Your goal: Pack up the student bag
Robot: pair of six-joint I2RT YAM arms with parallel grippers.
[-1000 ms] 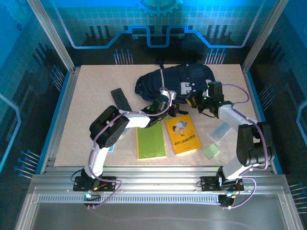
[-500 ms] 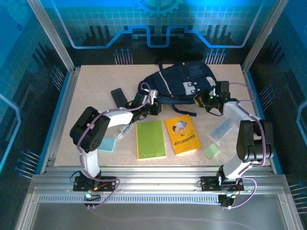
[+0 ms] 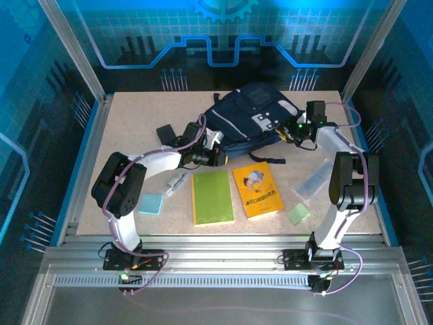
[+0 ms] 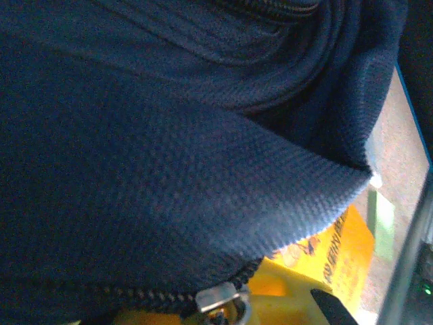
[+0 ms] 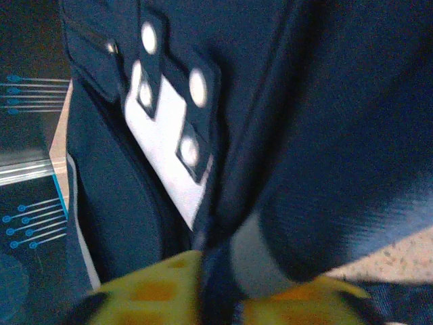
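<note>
- Lying nearest the arm bases on the table (image 3: 115, 135), left to right: light blue pad (image 3: 151, 204), green notebook (image 3: 212, 198), yellow book (image 3: 257, 189), small green pad (image 3: 298, 214). All flat. Notebook and book sit just beside each other, with the two pads further out.
- Slightly farther: small silvery object (image 3: 176, 181) left of the notebook's far corner, too small to identify. Clear packet (image 3: 313, 181) between the yellow book and the right arm.
- Left gripper (image 3: 215, 157): at the near edge of the student bag (image 3: 247, 115), past the notebook's far end. Claw clamped tight on navy fabric. Left wrist view is close on the weave (image 4: 169, 169), with a zipper line and metal pull (image 4: 218, 298) at the bottom and the book's cover (image 4: 342, 254) beyond.
- Right gripper (image 3: 283, 133): against the bag's right side. Right wrist view is blurred. Yellow fingers (image 5: 145, 288) stand a little apart with a fold of navy material between them, and I cannot tell whether it is pinched or loose. Grey patch (image 5: 166, 156) with round studs shows above.
- Black case (image 3: 166, 133): flat, left of the bag, near the left wrist.
- Bag itself: mid-to-far table, between both grippers, grey patches up.
</note>
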